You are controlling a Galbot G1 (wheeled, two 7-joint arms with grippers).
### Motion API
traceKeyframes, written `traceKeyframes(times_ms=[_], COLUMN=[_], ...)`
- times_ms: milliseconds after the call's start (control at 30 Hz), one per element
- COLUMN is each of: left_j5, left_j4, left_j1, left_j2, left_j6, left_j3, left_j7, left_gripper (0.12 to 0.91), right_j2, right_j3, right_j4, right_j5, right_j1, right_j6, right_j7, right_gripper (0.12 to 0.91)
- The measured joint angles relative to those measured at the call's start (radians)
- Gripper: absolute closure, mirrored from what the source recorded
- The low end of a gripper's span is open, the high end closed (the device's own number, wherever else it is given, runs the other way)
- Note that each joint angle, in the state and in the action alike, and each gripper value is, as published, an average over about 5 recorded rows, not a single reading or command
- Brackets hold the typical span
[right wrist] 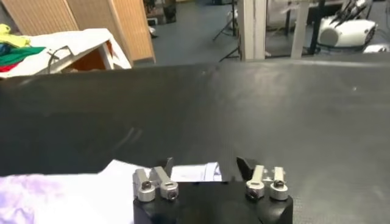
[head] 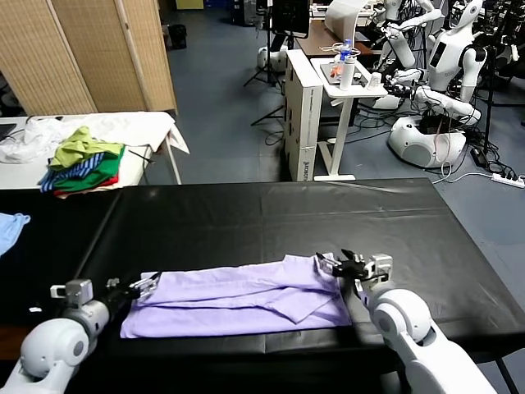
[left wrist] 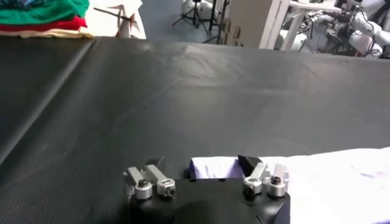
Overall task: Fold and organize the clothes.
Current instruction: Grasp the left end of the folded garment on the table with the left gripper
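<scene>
We have the lavender T-shirt point(head: 246, 297) folded into a long band on the black surface point(head: 246, 217), left gripper point(head: 146, 284) and right gripper point(head: 338, 264) fingers spread astride its end edges, further folds remaining.

- The thin short-sleeved T-shirt point(head: 246, 300) is plain pale lavender.
- The smooth tabletop covering point(head: 262, 217) is black.
- The heap of folded clothes point(head: 82, 162) shows yellow-green, green, red and blue-and-white stripes.
- The garment at the edge point(head: 10, 227) is light blue.
- The slatted folding screen point(head: 90, 53) is tan.
</scene>
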State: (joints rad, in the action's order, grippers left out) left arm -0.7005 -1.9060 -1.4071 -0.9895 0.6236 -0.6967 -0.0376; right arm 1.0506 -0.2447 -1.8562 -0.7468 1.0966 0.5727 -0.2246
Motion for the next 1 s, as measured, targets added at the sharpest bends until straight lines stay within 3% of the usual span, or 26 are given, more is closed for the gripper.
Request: traceKeyframes(times_ms=[233,333,633,733,867,933,1000], left_j5=[0.002,0.002,0.015,0.017,0.026,0.029,0.03], left_j4=[0.003,0.01,0.047,0.054,0.048,0.041,0.035], left_j1=[-0.002,0.006,0.059,0.083,0.09,0.084,0.075], left_j2=[-0.004,-0.009,-0.013,-0.013,-0.009,-0.003,0.005], left_j6=[-0.001,-0.004,-0.021,-0.017,-0.014,-0.015,-0.018], left_j3=[0.009,0.015,0.05,0.062,0.063,0.057,0.047], left_j7=[-0.001,-0.002,-0.008,-0.007,-0.006,-0.007,-0.007], left_gripper=[0.733,0.851,0.872,0.872,0.865,0.815,0.707], right_j2=[0.03,0.046,0.061,0.054,0.036,0.025,0.015], right_j3=[-0.017,-0.027,-0.037,-0.041,-0.052,-0.059,-0.065], right_j4=[-0.008,-0.018,-0.025,-0.034,-0.057,-0.073,-0.087], right_j5=[0.06,0.079,0.078,0.076,0.065,0.057,0.05], right_j1=[0.025,0.036,0.045,0.047,0.056,0.064,0.073], right_j6=[-0.032,-0.042,-0.027,-0.023,-0.023,-0.022,-0.021], right_j7=[-0.011,-0.022,0.004,0.02,0.037,0.042,0.044], right_gripper=[0.792,0.875,0.881,0.806,0.563,0.449,0.316])
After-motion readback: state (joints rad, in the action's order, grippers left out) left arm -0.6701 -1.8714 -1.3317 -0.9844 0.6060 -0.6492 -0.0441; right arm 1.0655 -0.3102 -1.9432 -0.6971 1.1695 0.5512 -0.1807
